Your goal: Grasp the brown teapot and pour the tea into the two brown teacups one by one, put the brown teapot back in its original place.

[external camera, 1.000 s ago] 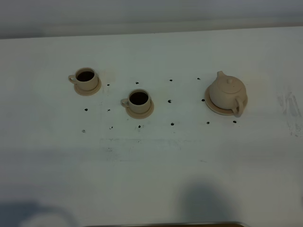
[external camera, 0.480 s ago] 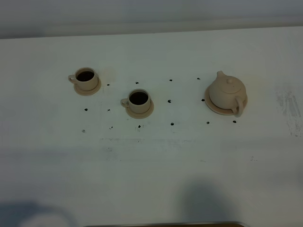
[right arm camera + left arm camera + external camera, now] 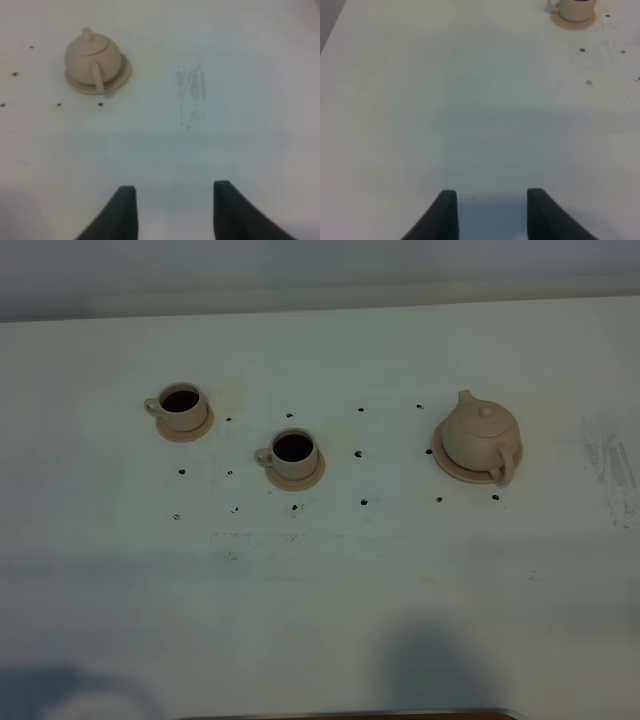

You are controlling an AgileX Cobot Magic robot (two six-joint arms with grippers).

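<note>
Lab-style test bench: bare white table [image 3: 320, 600], black position dots [image 3: 363, 503].

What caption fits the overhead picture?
Teapot on its saucer, two dark-filled teacups waiting left.

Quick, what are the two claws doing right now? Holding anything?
Left gripper: open, holding nothing, above bare table.
Right gripper: open, holding nothing, away from the teapot.

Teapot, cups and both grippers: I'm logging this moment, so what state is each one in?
brown teapot: upright, lid on, sitting on its saucer, not held.
far-left teacup: upright on its small saucer, dark inside.
middle teacup: upright on its small saucer, dark inside.
left gripper: open, empty, over bare table.
right gripper: open, empty, short of the teapot.
</note>
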